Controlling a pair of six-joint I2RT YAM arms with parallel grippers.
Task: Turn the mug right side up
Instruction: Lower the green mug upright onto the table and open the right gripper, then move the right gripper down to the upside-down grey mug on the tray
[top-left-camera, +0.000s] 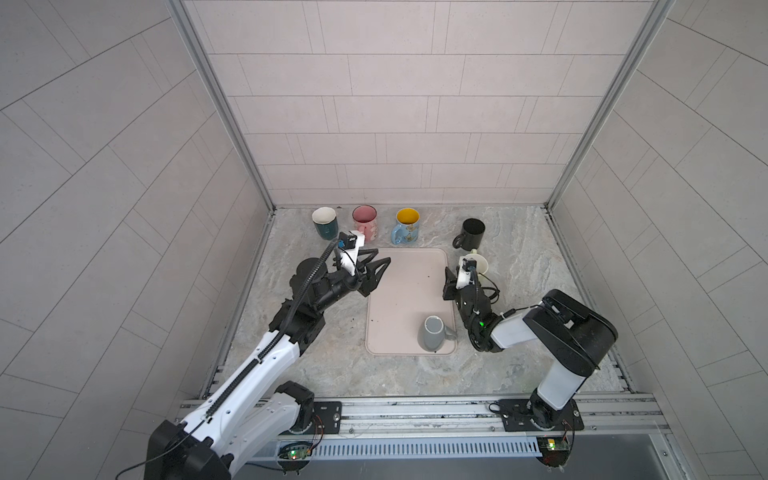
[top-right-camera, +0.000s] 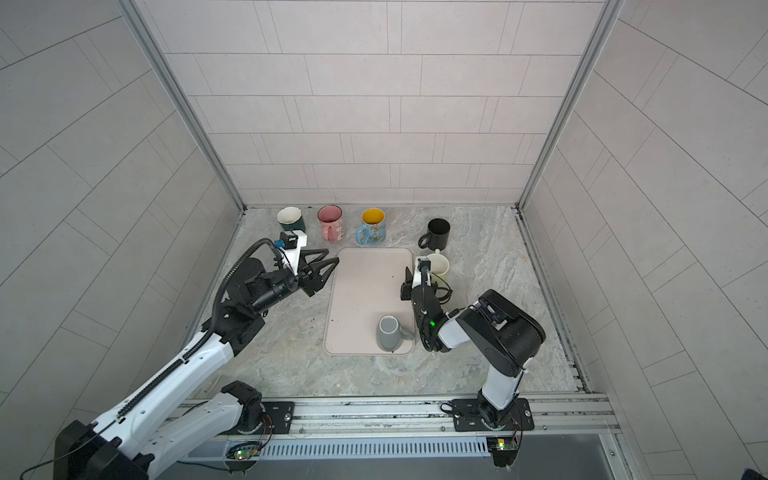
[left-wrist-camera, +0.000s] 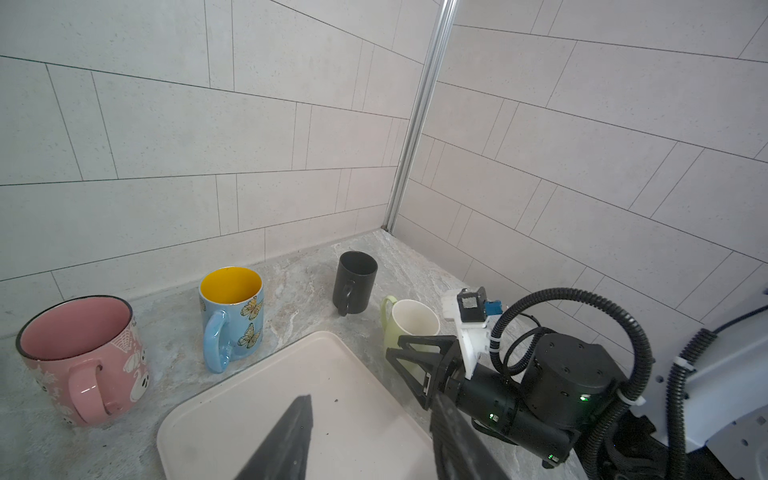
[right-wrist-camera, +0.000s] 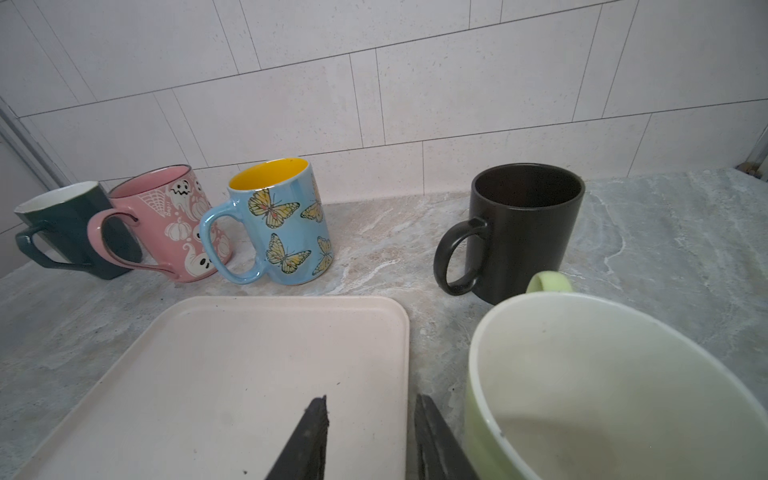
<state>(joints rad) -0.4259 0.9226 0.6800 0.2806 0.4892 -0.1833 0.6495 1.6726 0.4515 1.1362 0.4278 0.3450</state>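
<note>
My right fingers (right-wrist-camera: 309, 432) gape empty beside the upright green mug (right-wrist-camera: 602, 374); left fingers (left-wrist-camera: 291, 432) open too. Next: the grey mug (top-left-camera: 432, 337), seemingly inverted on the tray (top-left-camera: 399, 291), needs gripping and flipping

Left arm (top-left-camera: 274, 353) stretched forward and inward, wrist roughly level. The left gripper (top-left-camera: 381, 257) points toward the right side, jaws spread wide and empty. Right arm (top-left-camera: 509, 332) folded sharply at the elbow, forearm low. The right gripper (right-wrist-camera: 370, 401) points toward the back, jaws parted more narrowly, with nothing between them.
</note>
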